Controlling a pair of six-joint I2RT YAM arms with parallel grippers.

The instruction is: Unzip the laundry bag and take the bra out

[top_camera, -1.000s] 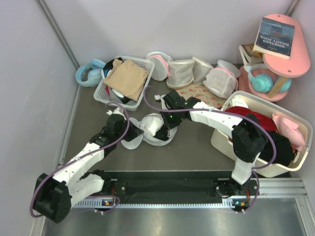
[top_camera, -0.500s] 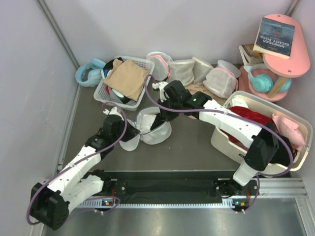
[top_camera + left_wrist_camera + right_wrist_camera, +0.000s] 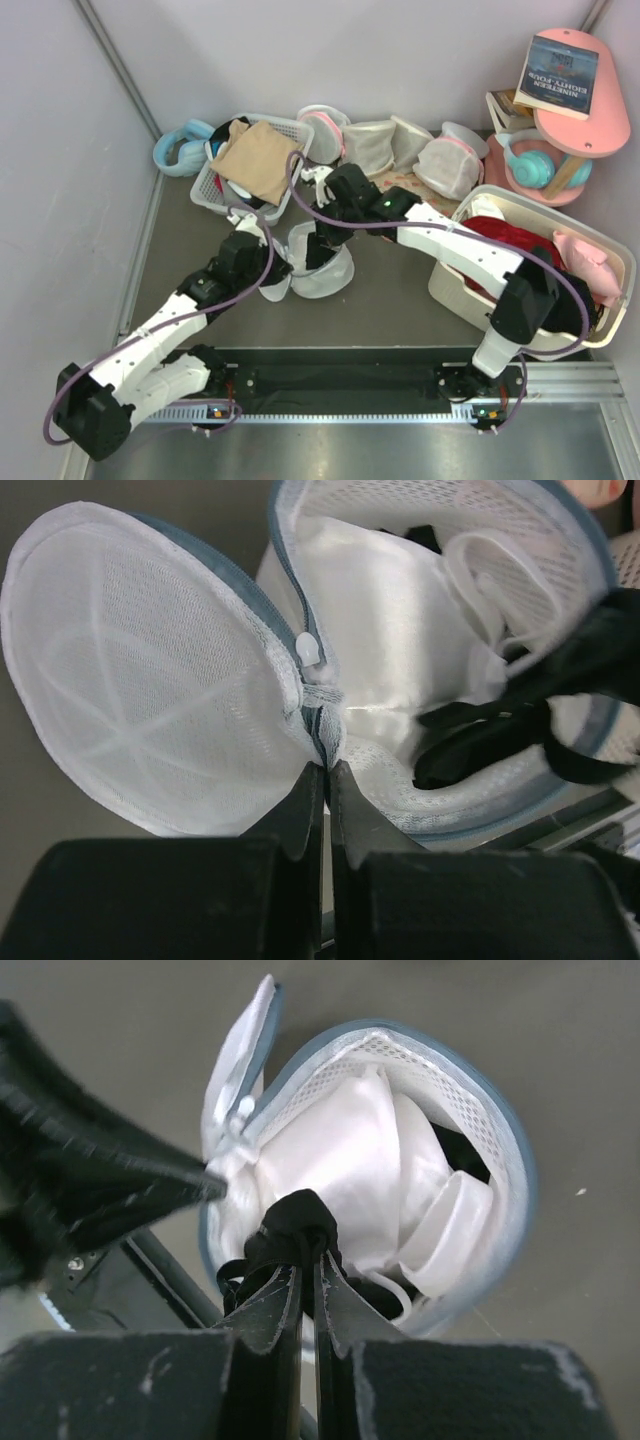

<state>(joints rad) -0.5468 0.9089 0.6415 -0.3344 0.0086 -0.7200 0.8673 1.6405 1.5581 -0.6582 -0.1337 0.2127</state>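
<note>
On the desk (image 3: 400,310), centre: bra extraction from the unzipped laundry bag (image 3: 325,275).
Left claw (image 3: 326,772) is clenched on the bag's rim seam beside the zipper pull (image 3: 310,652), anchoring it; right claw (image 3: 308,1262) grips the bra (image 3: 295,1222), partly inside the bag. Next move likely calls for lifting clear without dragging the bag.

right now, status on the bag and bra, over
Left gripper shut on the laundry bag at its zipper end. Right gripper shut on the bra. Bag unzipped, lid open; bra partly inside. Nothing seen blocking.
</note>
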